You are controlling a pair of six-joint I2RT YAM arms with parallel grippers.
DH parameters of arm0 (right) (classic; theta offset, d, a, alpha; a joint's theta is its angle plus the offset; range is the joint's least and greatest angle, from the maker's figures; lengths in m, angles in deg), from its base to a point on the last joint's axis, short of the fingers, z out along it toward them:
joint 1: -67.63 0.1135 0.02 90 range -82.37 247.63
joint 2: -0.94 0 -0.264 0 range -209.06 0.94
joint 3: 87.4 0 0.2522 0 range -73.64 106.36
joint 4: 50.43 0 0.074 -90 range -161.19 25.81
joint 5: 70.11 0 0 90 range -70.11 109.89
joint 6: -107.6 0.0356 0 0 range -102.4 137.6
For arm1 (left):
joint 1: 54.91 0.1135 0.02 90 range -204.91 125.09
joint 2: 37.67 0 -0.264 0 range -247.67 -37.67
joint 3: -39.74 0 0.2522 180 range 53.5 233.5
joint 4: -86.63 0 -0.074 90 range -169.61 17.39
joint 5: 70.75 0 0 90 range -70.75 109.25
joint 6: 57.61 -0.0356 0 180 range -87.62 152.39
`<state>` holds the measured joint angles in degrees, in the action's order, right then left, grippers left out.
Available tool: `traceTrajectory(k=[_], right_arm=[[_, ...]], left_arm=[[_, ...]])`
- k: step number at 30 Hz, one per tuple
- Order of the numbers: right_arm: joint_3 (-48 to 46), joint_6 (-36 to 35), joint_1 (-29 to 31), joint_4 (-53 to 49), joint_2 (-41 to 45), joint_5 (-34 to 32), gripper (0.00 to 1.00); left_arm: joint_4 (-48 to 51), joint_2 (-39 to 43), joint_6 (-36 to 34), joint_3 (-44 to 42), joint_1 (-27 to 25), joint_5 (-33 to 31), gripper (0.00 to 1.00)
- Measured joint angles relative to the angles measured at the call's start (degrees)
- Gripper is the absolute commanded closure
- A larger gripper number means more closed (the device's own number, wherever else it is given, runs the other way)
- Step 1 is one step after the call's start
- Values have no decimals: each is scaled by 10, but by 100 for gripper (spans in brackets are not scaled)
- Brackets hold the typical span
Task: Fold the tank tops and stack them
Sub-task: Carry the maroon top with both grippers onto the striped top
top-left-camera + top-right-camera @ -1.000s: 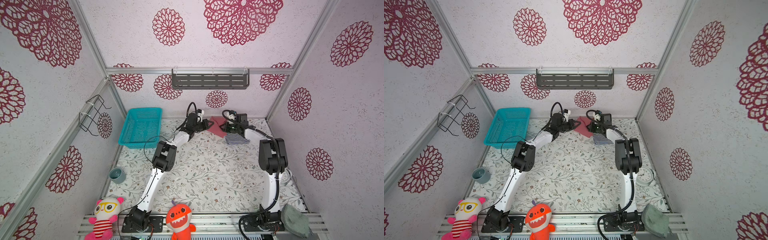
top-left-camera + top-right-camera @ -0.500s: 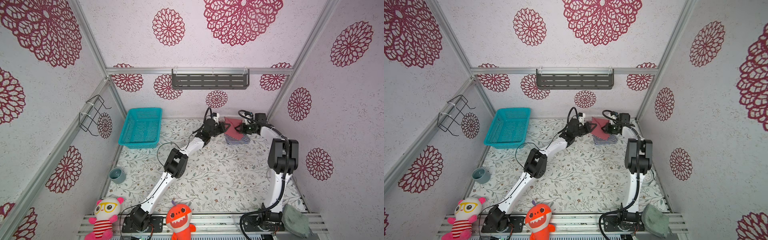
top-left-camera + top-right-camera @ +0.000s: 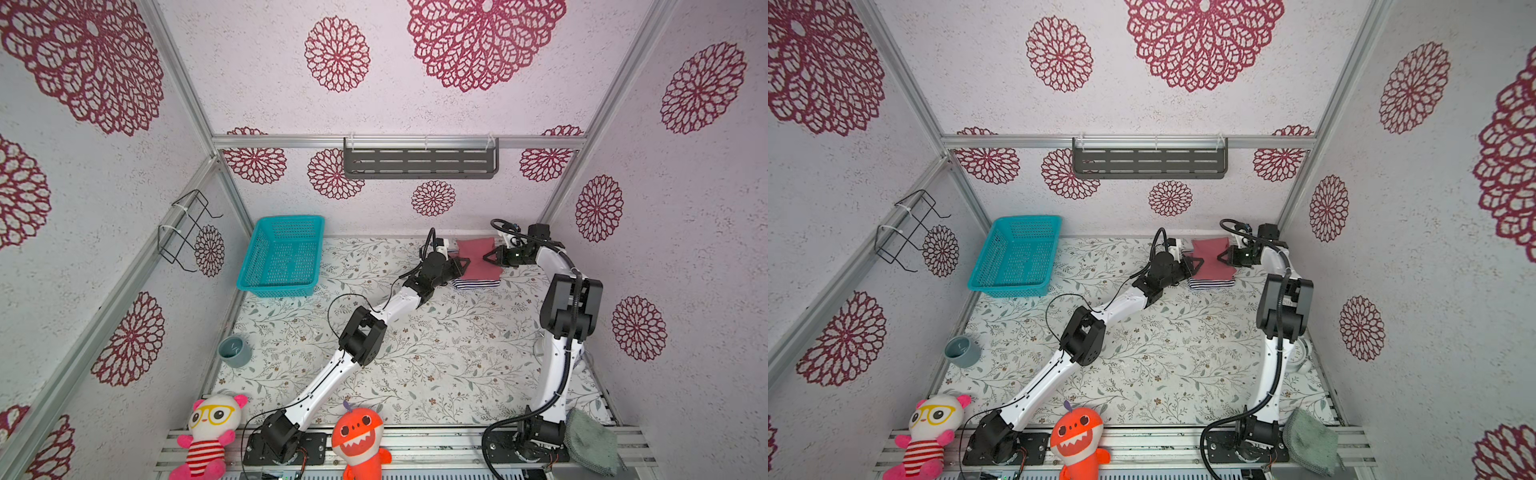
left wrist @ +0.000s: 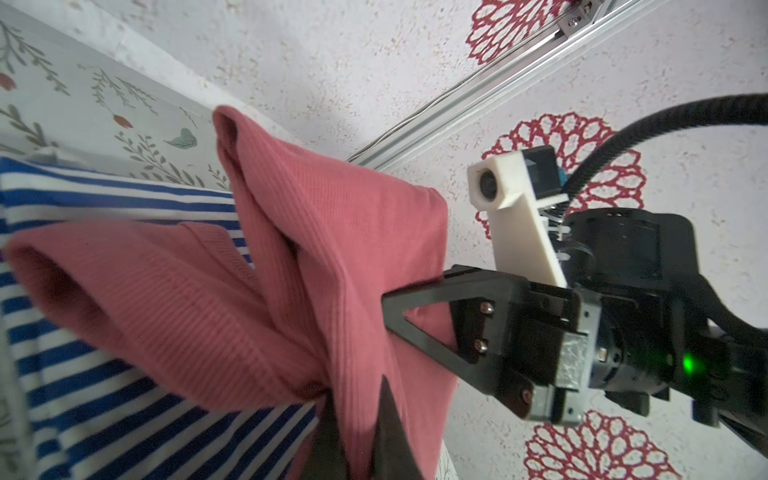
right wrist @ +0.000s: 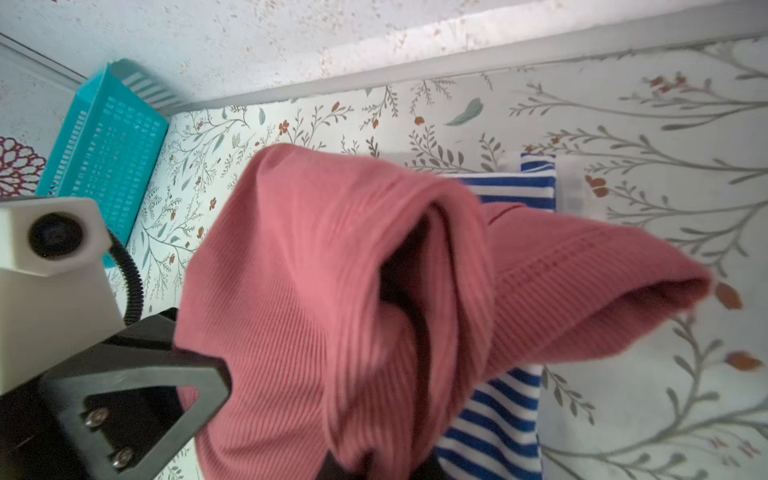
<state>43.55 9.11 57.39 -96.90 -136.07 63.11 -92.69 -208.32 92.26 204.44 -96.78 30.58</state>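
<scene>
The folded rose-red tank top (image 3: 476, 255) (image 3: 1210, 257) hangs pinched between my two grippers, right over the folded navy-and-white striped tank top (image 3: 476, 284) (image 3: 1210, 284) at the table's back right. My left gripper (image 3: 464, 264) (image 4: 357, 440) is shut on its left edge. My right gripper (image 3: 487, 257) (image 5: 374, 465) is shut on its right edge. In the left wrist view the red top (image 4: 332, 249) sags over the stripes (image 4: 104, 395). In the right wrist view the red cloth (image 5: 332, 270) partly hides my jaws, with stripes (image 5: 498, 424) beneath.
A teal basket (image 3: 282, 253) stands at the back left and a grey-blue cup (image 3: 235, 351) by the left wall. Two plush toys (image 3: 212, 432) (image 3: 359, 436) and a grey-green cloth (image 3: 592, 440) lie along the front rail. The back wall is close behind the tops.
Both grippers have carried the red tank top to the right, from the back middle of the table to over the striped one. Both stayed shut.
</scene>
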Motion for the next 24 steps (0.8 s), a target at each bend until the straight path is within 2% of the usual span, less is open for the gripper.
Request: traceTrajectory(k=[5,10,12,16,18,20,24], right_arm=[[51,-4,5,-17,-59,31,100],[53,2,8,-5,-70,29,99],[53,6,8,-2,-70,24,78],[53,20,9,16,-70,9,54],[53,27,8,29,-70,2,46],[53,34,7,40,-70,-5,40],[42,41,6,51,-55,-28,31]], left_arm=[[20,-2,-2,0,0,-19,93],[22,-9,9,-4,2,-32,93],[21,-12,14,-6,2,-32,89],[19,-17,15,-8,3,-30,70],[18,-17,11,-11,5,-28,59],[14,-9,3,-31,5,-27,53],[10,41,-38,-119,6,-36,41]])
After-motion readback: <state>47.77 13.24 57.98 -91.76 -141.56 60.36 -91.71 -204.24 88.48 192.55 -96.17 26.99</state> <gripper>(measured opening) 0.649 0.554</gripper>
